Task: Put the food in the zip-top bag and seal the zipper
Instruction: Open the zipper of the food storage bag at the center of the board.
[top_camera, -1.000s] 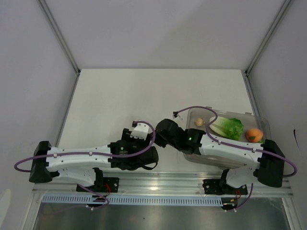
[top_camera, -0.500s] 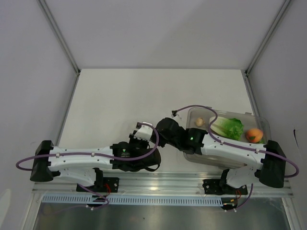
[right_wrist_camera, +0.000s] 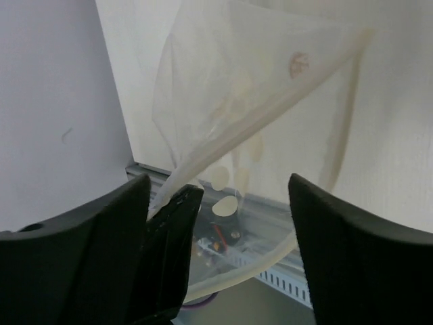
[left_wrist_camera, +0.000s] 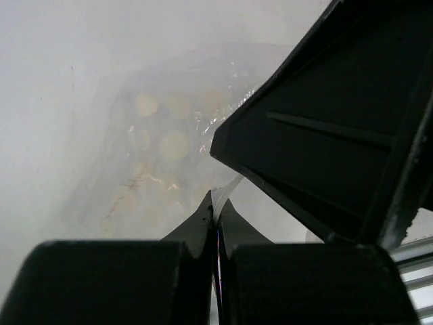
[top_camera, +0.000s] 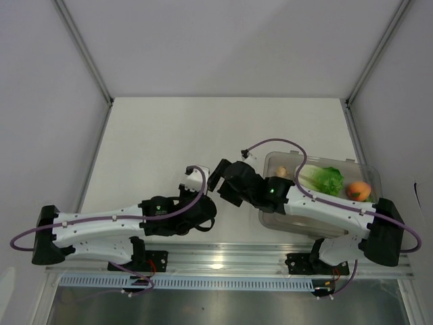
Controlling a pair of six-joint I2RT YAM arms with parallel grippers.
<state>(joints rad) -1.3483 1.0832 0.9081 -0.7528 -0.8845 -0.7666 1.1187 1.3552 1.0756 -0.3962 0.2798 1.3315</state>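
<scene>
White table (top_camera: 169, 135) is spreading between pale grey walls (top_camera: 40, 101), with silvery corner posts (top_camera: 84, 51) slanting up at the back and a metal rail (top_camera: 230, 256) carrying both arm bases along the near edge. At the right, a rigid clear rectangular tray (top_camera: 338, 162) is holding the leafy green lettuce head (top_camera: 326, 180), the round orange (top_camera: 359, 191) and the pale egg-like piece (top_camera: 281, 172).

The small clear crinkly plastic pouch (left_wrist_camera: 159, 145) is hanging over the table's middle, between the two wrists. The left pincer (left_wrist_camera: 216, 210) is clenching a thin edge of its film. The right pincer (right_wrist_camera: 218, 186) is standing released, its fingers spread wide on either side of the sagging pouch.

Against a second ago, both pincers are now sitting almost where they were, and the left arm's shoulder is sitting farther left. The tray and the food in it are lying as before.
</scene>
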